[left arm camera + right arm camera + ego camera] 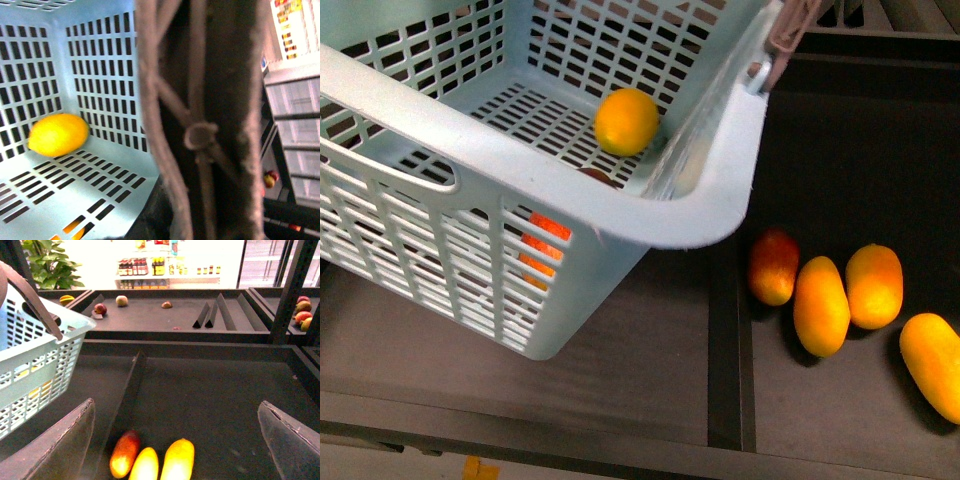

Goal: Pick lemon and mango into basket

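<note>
The aqua basket (470, 160) hangs tilted over the dark shelf, filling the left of the front view. My left gripper (197, 165) is shut on its brownish handle (200, 135), which hides the jaws. The yellow lemon (627, 121) lies inside on the slotted floor against a wall; the left wrist view shows the lemon (58, 134) too. The red mango (773, 266) rests on the shelf just right of the basket's corner. My right gripper (176, 405) is open and empty above the mango (125, 454), with the basket (40, 355) off to one side.
Three longer yellow-orange mangoes (821, 305) (874, 285) (932, 362) lie beside the red one. A low divider ridge (725, 340) runs along the shelf. Something orange (545, 245) shows through the basket's slots. A further shelf (150, 315) holds scattered fruit.
</note>
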Available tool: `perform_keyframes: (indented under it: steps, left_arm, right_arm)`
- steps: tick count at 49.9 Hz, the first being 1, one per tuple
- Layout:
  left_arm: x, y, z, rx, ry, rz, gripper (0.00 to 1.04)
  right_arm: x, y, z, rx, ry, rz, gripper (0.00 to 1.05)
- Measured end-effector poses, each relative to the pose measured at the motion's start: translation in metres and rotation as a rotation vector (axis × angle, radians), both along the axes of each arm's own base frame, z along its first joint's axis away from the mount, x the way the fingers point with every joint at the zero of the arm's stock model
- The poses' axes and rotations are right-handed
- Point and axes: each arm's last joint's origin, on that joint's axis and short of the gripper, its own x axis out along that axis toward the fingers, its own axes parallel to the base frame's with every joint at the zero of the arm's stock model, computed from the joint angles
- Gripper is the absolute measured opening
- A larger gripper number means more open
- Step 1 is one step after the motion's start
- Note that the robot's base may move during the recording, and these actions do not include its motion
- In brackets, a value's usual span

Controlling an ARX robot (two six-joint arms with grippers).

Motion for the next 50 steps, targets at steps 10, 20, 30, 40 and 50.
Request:
perform_keyframes:
  steps: [10, 20, 30, 40, 50]
  left_arm:
    - [0.037, 0.024, -0.032, -0.181, 0.012, 0.121, 0.04]
    - [0.081, 0.033, -0.080, -0.236, 0.095, 0.188, 0.04]
    - [0.115, 0.047, -0.111, -0.214, 0.137, 0.239, 0.04]
    - [0.122, 0.043, -0.132, -0.224, 0.187, 0.219, 0.04]
    - [0.111, 0.027, -0.143, -0.207, 0.252, 0.106, 0.04]
  right_arm:
    - [0.000, 0.000, 0.000, 0.000, 0.000, 0.000, 0.96]
    - [0.000, 0.000, 0.000, 0.000, 0.000, 0.000, 0.96]
    - [0.000, 0.000, 0.000, 0.000, 0.000, 0.000, 0.96]
    - [0.000, 0.000, 0.000, 0.000, 0.000, 0.000, 0.96]
    - [0.000, 0.000, 0.000, 0.000, 0.000, 0.000, 0.96]
